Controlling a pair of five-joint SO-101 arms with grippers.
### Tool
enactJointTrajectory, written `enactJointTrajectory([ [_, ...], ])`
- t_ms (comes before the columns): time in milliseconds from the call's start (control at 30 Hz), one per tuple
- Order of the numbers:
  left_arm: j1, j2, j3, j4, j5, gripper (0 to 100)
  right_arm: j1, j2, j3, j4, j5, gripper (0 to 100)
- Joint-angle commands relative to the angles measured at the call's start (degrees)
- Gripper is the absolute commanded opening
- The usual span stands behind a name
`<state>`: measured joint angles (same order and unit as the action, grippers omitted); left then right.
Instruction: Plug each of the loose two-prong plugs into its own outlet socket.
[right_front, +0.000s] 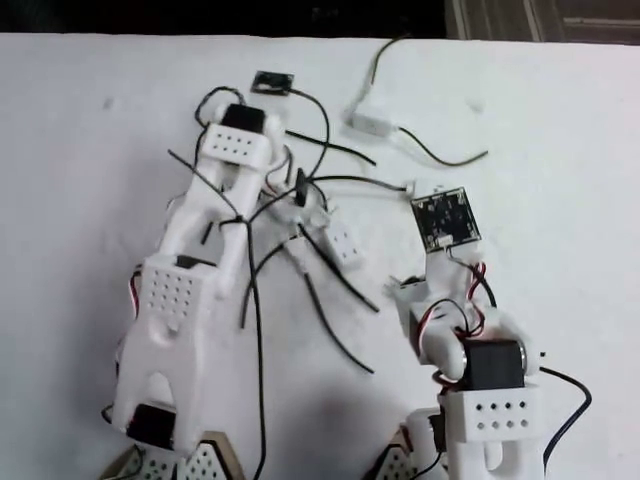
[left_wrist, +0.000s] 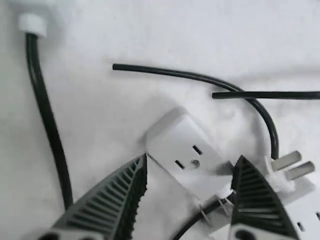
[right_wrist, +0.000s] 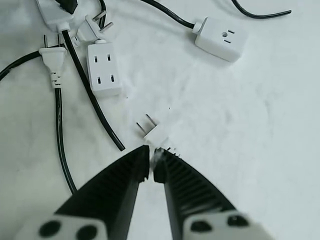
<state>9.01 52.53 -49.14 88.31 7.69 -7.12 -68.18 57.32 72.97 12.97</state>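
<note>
Bare white tabletop (right_front: 570, 200) is being left open rightward to the far edge. Three white plugs are being counted; one, a small white two-prong plug (right_wrist: 151, 131) right of the black cord tangle (right_front: 257, 320), is being pinched by the narrowly closed right gripper (right_wrist: 152, 160), prongs and long axis pointing away from it. The left gripper (left_wrist: 191, 161) is being held wide open astride a white single-socket outlet block (left_wrist: 180, 147).

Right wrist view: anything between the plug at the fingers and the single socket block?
Nothing visible. Bare table lies between the plug in the right gripper and the single socket block. The black cable runs off to one side, beside the four-slot outlet.
</note>
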Motion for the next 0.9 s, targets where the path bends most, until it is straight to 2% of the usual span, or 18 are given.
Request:
enactJointTrajectory([
  [0, -0.31, 0.31, -2.29, -1.93, 0.44, 28, 0.31, -1.01, -0.09, -1.01, -0.09, 2.3],
  [300, -0.22, 3.3, -2.9, 1.67, 0.18, 26, 0.31, -1.1, -0.09, -1.01, -0.09, 2.3],
  [467, 1.63, 1.27, -2.99, 4.92, -0.09, 11, 0.31, -1.1, -0.09, -1.01, 0.0, 2.2],
  [567, 3.91, -2.15, -2.99, 7.21, -0.18, 2, 0.31, -1.1, -0.09, -1.01, 0.0, 2.2],
  [733, 7.69, -11.38, -2.99, 12.75, -3.78, 2, 0.31, -1.1, -0.09, -1.01, 0.0, 2.1],
  [867, 7.78, -21.58, -2.37, 13.98, -6.68, 2, 0.31, -1.1, -0.09, -1.01, 0.0, 2.1],
])
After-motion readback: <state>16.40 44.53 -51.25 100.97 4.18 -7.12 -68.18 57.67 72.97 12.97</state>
